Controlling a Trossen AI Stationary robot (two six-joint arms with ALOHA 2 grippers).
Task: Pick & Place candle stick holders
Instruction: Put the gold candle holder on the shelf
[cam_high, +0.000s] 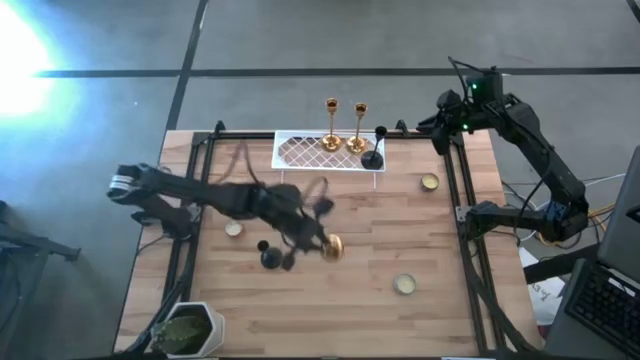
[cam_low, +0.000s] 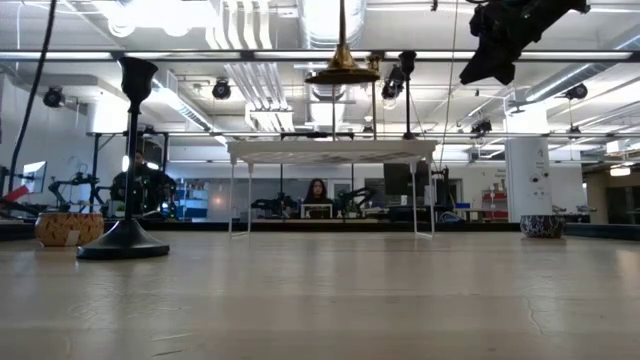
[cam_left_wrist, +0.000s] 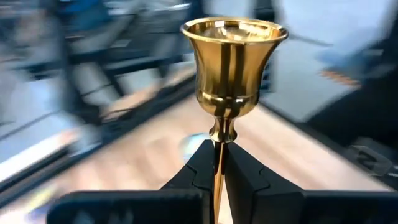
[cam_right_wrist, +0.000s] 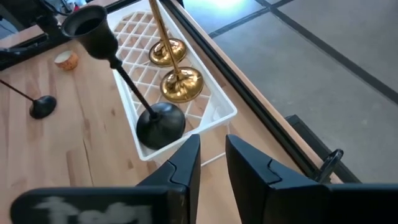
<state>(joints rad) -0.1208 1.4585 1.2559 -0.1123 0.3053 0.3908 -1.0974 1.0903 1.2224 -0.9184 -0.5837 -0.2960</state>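
In the high view the left arm (cam_high: 215, 195) is smeared by motion, so the left tool (cam_high: 318, 238) is only a dark blur beside the gold candlestick (cam_high: 333, 246). In the left wrist view that candlestick's stem runs down between the fingers (cam_left_wrist: 249, 180) and its base is cut off by the picture's edge; everything behind it is blurred. In the low view, 1 gold stick (cam_low: 342, 40) is cropped at 12 o'clock. The right wrist view cuts off 2 gold sticks (cam_right_wrist: 166, 48).
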